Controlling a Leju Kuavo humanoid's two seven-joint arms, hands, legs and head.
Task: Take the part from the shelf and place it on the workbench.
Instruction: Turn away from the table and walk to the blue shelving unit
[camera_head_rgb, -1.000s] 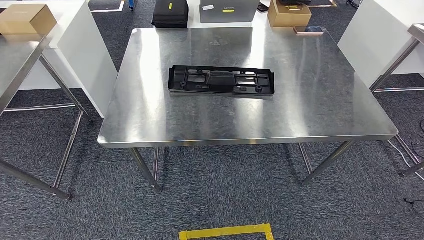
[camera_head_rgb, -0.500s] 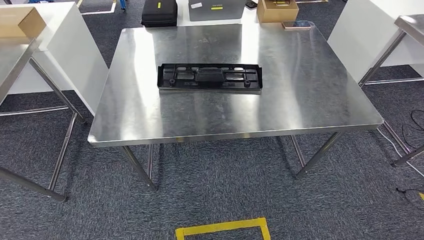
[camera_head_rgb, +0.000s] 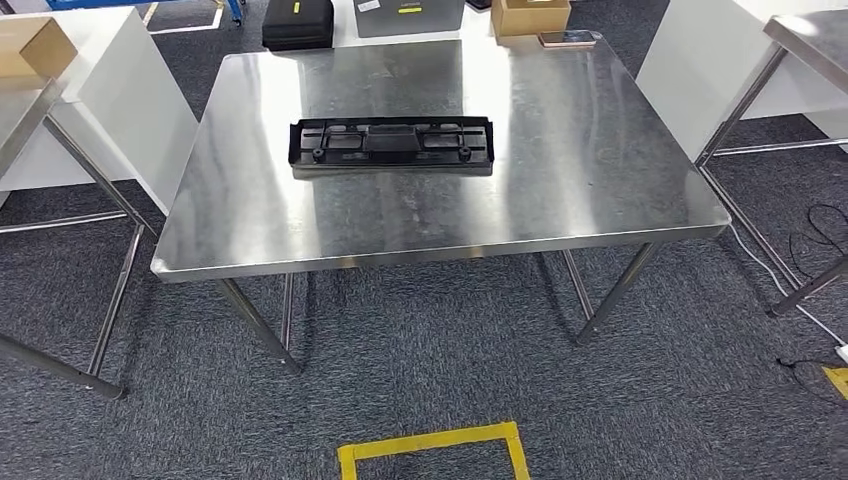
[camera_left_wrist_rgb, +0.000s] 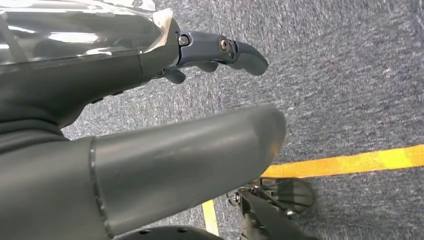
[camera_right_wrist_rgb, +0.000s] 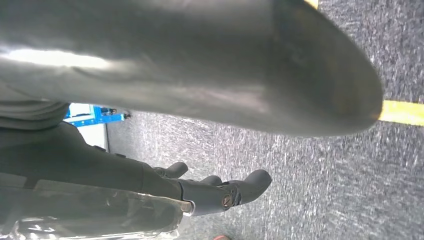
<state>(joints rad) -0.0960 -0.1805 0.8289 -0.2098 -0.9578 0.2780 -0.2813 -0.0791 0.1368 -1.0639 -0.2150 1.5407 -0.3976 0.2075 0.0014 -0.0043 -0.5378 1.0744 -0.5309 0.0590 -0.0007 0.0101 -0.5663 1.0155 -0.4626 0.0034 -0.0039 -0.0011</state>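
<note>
I see black part flat on steel workbench, 12 o'clock of me, well apart from left hand and right hand, both fingers apart, holding nothing, over carpet

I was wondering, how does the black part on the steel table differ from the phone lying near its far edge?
The black part is long, dark and matte with cut-outs; the phone is far smaller, pinkish and smooth. The part sits towards the table's middle, the phone at its far right corner. Both lie flat.
</note>
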